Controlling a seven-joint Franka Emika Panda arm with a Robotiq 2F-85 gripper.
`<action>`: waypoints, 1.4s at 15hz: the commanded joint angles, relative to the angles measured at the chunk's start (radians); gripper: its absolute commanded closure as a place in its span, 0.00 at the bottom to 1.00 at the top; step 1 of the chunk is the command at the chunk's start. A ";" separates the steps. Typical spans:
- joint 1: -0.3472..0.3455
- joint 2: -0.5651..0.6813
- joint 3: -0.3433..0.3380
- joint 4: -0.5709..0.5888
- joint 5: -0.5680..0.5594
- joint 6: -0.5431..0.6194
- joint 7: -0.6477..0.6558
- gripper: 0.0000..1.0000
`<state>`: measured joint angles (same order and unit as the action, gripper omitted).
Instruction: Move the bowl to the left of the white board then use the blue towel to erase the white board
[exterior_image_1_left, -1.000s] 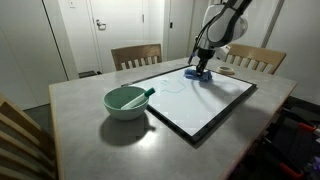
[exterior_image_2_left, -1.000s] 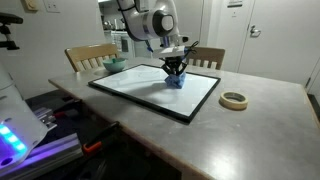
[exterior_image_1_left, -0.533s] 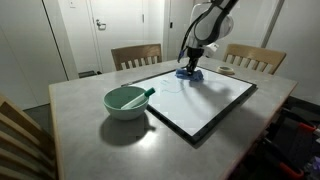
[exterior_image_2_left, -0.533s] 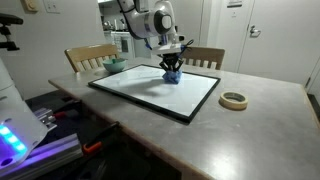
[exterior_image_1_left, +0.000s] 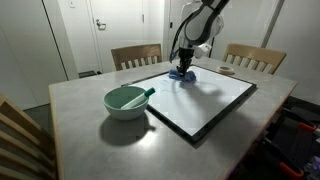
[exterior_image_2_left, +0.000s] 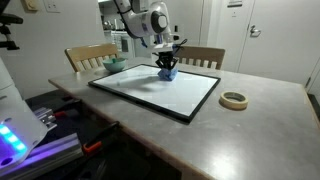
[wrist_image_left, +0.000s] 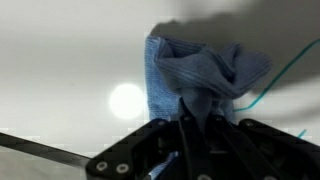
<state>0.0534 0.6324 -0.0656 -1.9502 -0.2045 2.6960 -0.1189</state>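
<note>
Blue cloth fills the middle of the wrist view. We see the blue towel (wrist_image_left: 205, 75) bunched up and pinched between the fingers of the gripper (wrist_image_left: 190, 118), which are shut tight on its folds. White surface lies all around it. In both exterior views the towel is pressed down on the white board (exterior_image_1_left: 210, 100) near its far edge, at upper centre of the frame. The bowl (exterior_image_1_left: 125, 103) sits on the grey table (exterior_image_1_left: 85, 135), lower left of centre and just beside the board's nearest left corner. Its green-capped white marker (exterior_image_1_left: 146, 94) pokes over the rim toward the board. We also spot a roll of tape (exterior_image_2_left: 234, 100) on the table, right of the board.
</note>
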 joint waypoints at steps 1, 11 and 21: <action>0.029 0.047 -0.002 0.032 -0.010 -0.028 0.050 0.98; 0.056 0.003 0.010 -0.015 -0.007 -0.080 0.070 0.98; 0.107 0.030 0.023 0.005 -0.004 -0.090 0.136 0.98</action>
<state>0.1400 0.6282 -0.0632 -1.9417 -0.2046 2.6270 -0.0159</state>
